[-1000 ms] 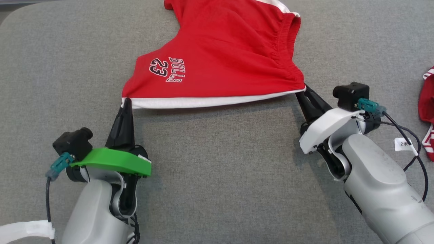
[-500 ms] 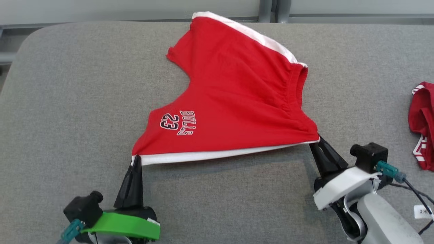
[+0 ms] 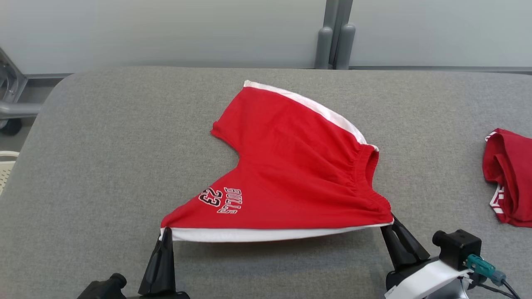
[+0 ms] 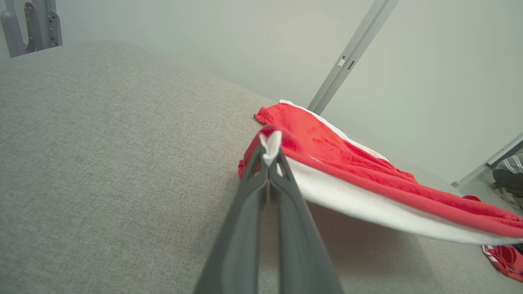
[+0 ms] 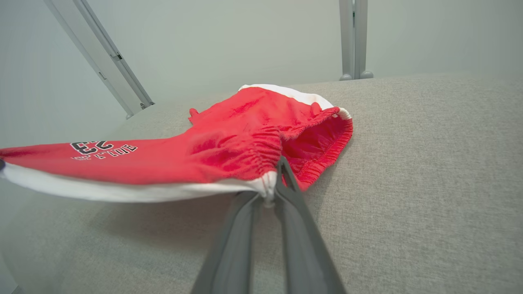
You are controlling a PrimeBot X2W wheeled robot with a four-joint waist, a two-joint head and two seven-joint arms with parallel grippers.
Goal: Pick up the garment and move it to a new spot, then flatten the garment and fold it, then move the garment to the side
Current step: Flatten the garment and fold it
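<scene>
The garment [image 3: 291, 174] is a pair of red shorts with white side stripes and a "BULLS 23" print. Its near white-striped edge is stretched taut and raised between my two grippers, while its far part lies on the grey table [image 3: 104, 166]. My left gripper [image 3: 166, 231] is shut on the near left corner of the garment [image 4: 327, 151], pinching white fabric at its tips [image 4: 270, 152]. My right gripper [image 3: 392, 220] is shut on the waistband corner of the garment [image 5: 229, 143], with the elastic bunched at its tips [image 5: 274, 188].
A second red garment [image 3: 509, 176] with white striping lies crumpled at the table's right edge. Grey posts [image 3: 334, 41] and a pale wall stand behind the table. Open grey surface lies left of and in front of the shorts.
The head camera has tilted up, so the whole scene has slid down the picture and the far table edge and wall came into view. Both grippers keep their hold on the shorts.
</scene>
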